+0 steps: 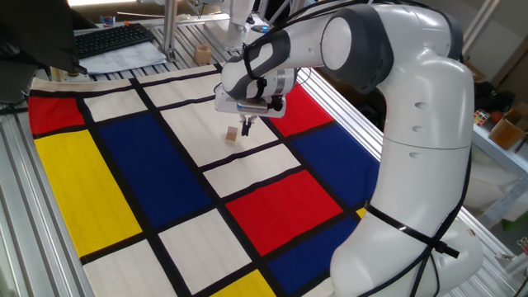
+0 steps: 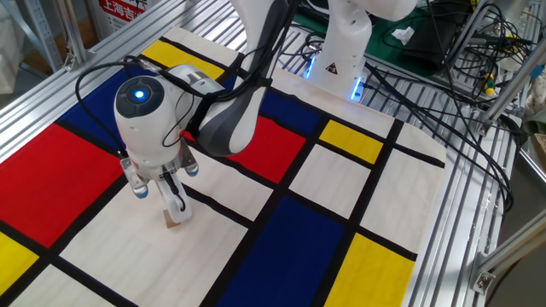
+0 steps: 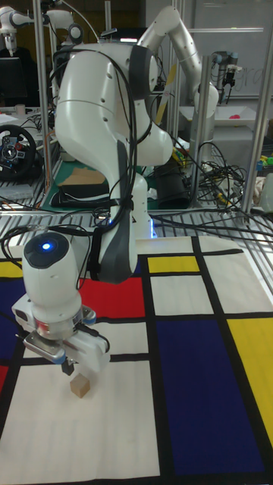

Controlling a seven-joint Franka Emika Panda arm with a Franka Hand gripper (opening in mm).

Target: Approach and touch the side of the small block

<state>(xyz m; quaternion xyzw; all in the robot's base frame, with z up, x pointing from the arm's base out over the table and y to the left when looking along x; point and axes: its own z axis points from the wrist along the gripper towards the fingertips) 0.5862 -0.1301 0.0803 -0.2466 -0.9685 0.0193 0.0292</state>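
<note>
Hovering in one fixed view with the tool (image 1: 247, 128), fingers seemingly pressed together, just right of the small block (image 1: 233, 134) on a white worktop (image 1: 124, 247) square. Crowding its near side in the other fixed view. Sitting just below-right of the tip in the tall view.

Robotics lab | aluminium frame (image 2: 478, 213) | cables (image 2: 478, 77) | second robot arm (image 3: 182, 45)
</note>
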